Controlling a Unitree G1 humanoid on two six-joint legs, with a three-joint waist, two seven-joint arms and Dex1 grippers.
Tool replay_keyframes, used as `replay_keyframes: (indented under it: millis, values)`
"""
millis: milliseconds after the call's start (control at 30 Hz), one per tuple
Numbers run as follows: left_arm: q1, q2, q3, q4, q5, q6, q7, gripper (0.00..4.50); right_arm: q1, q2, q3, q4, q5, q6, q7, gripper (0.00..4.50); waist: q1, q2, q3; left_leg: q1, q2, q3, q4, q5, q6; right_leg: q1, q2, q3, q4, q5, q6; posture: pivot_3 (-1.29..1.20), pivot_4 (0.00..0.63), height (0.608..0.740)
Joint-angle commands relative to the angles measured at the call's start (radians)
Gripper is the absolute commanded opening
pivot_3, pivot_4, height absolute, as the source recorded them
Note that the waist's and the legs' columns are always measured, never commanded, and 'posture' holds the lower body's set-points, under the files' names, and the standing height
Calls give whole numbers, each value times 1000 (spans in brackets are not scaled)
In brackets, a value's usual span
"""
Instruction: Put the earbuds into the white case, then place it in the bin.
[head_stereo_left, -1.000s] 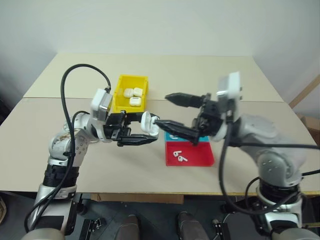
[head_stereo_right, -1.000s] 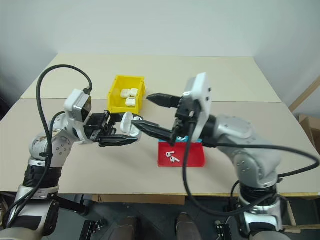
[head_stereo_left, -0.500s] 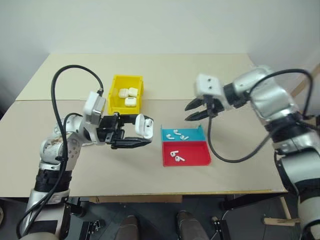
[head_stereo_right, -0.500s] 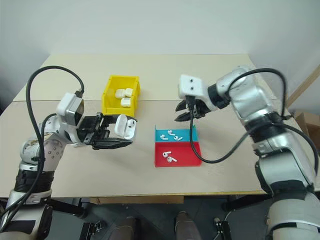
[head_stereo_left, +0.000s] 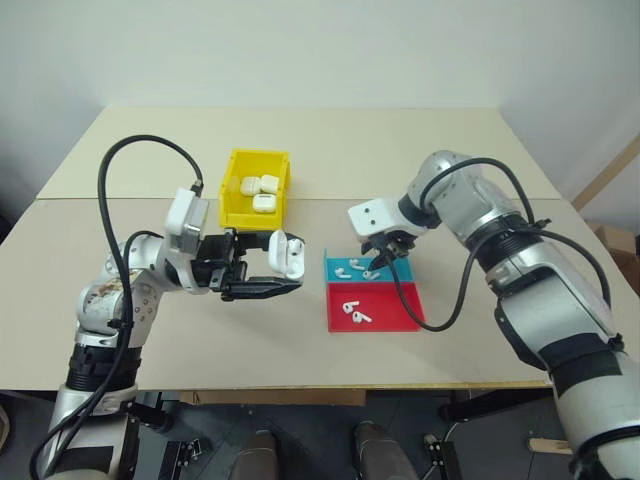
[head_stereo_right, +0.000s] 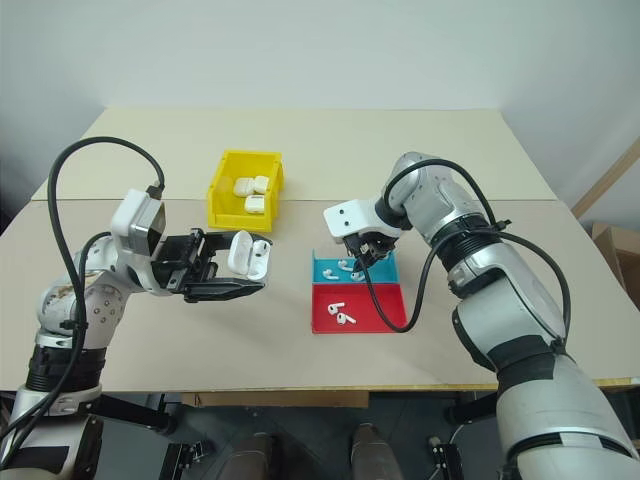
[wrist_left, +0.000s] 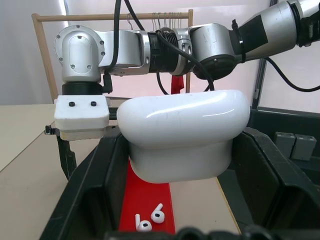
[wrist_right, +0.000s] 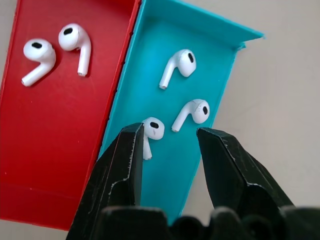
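while the left gripper clamps the white case with its lid open, the right gripper, jaws parted, hovers over the earbuds to pick one.

Left gripper clamped, pointing level; right gripper half-spread, angled downward.

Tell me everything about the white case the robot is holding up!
The white case is a small, glossy, rounded plastic box, smooth like a pebble. Its hinged lid stands open. The left pincer is shut on its lower half, one black finger on each side, holding it up above the table. It touches nothing else. It sits between the yellow bin and the red and blue tray.
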Motion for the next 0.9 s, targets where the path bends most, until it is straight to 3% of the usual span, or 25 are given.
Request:
replay_keyframes:
  millis: [33, 133, 467, 900]
  values:
    - [9, 8, 22, -37, -17, -19, 0, 2791, -7, 12, -15, 14, -23, -27, 15, 2114, -1, 0, 0, 0, 0, 0, 0, 0, 0, 0, 0, 0, 0, 0, 0, 0, 150, 740]
    - [13, 7, 22, -40, -17, -21, 3, 2791, 1, 30, -16, 38, -42, -30, -4, 1584, -1, 0, 0, 1, 0, 0, 0, 0, 0, 0, 0, 0, 1, 0, 0, 0, 150, 740]
    - [29, 12, 25, -46, -16, -27, 7, 2791, 35, 36, -31, 29, -61, -47, 22, 1584, -1, 0, 0, 1, 0, 0, 0, 0, 0, 0, 0, 0, 2, 0, 0, 0, 150, 740]
    - [28, 15, 25, -50, -8, -31, 20, 2791, 53, 65, -30, 88, -121, -86, -64, 1584, -2, 0, 0, 2, 0, 0, 0, 0, -1, 1, 0, 0, 4, 0, 0, 0, 150, 740]
